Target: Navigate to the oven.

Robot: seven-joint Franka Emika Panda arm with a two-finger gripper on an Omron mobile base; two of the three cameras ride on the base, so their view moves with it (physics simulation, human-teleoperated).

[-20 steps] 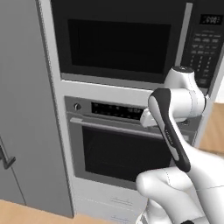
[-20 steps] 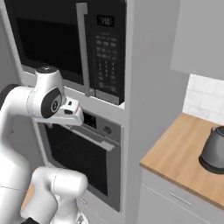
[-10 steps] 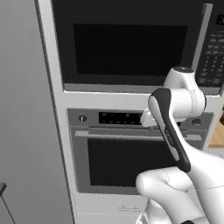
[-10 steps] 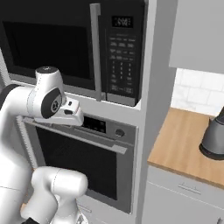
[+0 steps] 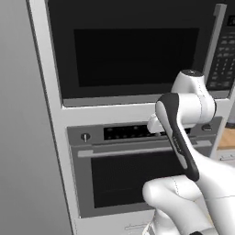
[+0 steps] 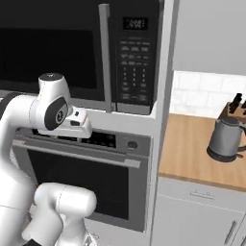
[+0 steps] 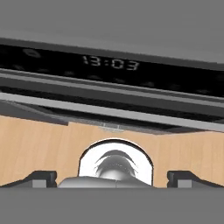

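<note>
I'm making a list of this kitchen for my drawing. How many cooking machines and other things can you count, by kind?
Ovens: 1, the oven
Microwaves: 1, the microwave
Kettles: 1, the grey kettle
Knife blocks: 1, the knife block behind it
Total: 4

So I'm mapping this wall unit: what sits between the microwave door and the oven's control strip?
A plain light-grey trim panel separates the microwave from the oven control strip, clearest in the left base view.

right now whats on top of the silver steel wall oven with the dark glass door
Directly above the silver steel wall oven sits a dark-windowed microwave with a side keypad. The white arm covers part of the oven's black control strip.
</note>
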